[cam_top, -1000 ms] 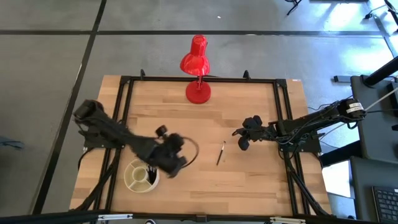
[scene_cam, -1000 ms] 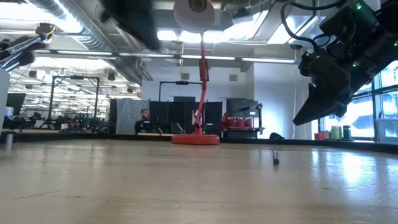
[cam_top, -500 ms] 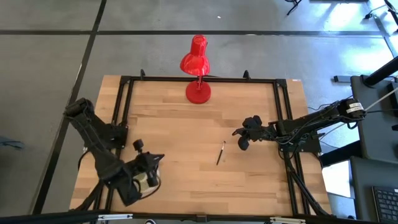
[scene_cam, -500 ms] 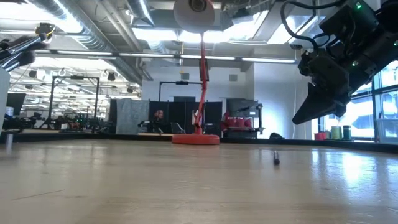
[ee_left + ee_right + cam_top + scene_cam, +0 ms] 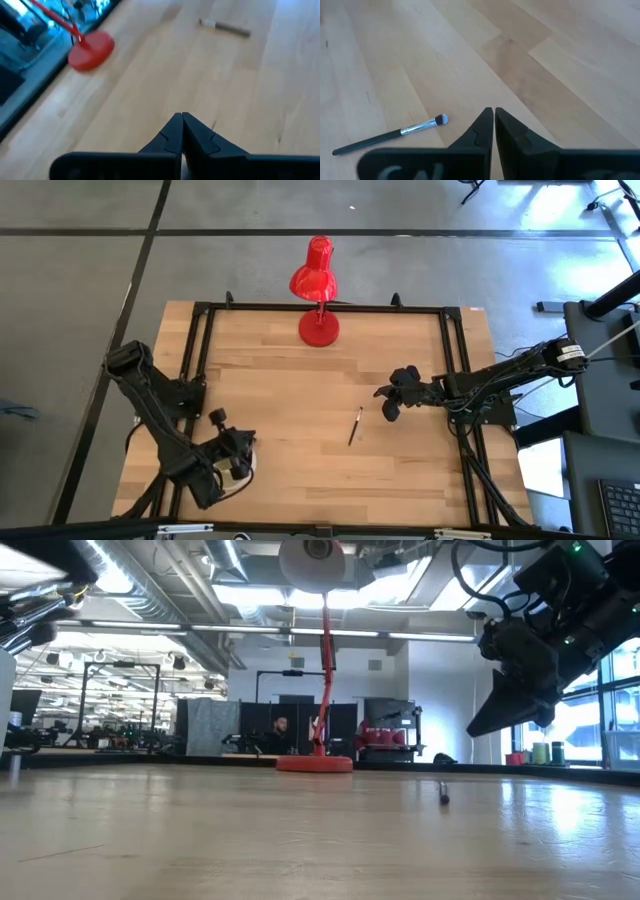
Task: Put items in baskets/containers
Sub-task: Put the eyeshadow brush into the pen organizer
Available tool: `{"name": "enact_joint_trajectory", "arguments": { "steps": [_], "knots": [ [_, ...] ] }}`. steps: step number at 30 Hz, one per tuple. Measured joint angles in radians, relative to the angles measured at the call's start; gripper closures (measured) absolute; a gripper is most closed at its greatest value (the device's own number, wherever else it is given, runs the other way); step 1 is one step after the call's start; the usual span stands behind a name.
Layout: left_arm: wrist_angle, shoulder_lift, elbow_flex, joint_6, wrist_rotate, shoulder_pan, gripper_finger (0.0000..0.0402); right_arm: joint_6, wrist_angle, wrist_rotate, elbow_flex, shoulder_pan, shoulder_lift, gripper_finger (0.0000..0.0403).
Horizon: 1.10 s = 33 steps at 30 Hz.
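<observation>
One thin makeup brush (image 5: pixel 355 426) with a dark handle and silver ferrule lies flat on the wooden table, right of centre; it also shows in the right wrist view (image 5: pixel 395 134), the left wrist view (image 5: pixel 225 27) and the low view (image 5: pixel 443 792). My right gripper (image 5: pixel 390 406) hangs shut just right of the brush, empty (image 5: pixel 493 114). My left gripper (image 5: pixel 243 448) is shut and empty (image 5: pixel 182 120) at the near left, above the cream dish (image 5: pixel 248 470), which it mostly hides.
A red desk lamp (image 5: pixel 318 280) stands on its round base (image 5: pixel 319 328) at the table's far edge, centre. A black frame (image 5: pixel 320 308) runs around the tabletop. Bare wood lies between the two grippers.
My left gripper has swung from beside the dish toward the table's left and near edges, turning as it went, and now hangs over the dish, staying shut. The brush has not moved.
</observation>
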<state>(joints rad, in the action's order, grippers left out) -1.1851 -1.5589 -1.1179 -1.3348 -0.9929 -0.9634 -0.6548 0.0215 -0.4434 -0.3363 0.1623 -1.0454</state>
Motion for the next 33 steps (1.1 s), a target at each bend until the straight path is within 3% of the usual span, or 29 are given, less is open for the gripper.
{"name": "enact_joint_trajectory", "arguments": {
  "steps": [6,11,21,28,33],
  "knots": [
    [0.003,0.000,0.008,-0.018,0.115,0.010,0.0392,0.004,-0.001,0.001,0.000,0.000,0.000,0.0383],
    [0.002,0.000,0.008,-0.043,0.126,0.010,0.0375,0.004,-0.002,0.001,0.000,0.000,0.000,0.0383],
    [-0.001,0.004,0.008,-0.070,0.110,0.029,0.0285,0.006,-0.002,0.001,0.000,0.000,0.000,0.0383],
    [-0.006,0.013,-0.023,-0.066,0.116,0.125,0.0239,0.027,-0.007,0.002,0.000,0.000,0.000,0.0383],
    [0.008,0.013,-0.106,0.051,0.128,0.246,0.0231,0.026,-0.037,0.077,0.000,0.000,0.000,0.0383]
  ]
}}
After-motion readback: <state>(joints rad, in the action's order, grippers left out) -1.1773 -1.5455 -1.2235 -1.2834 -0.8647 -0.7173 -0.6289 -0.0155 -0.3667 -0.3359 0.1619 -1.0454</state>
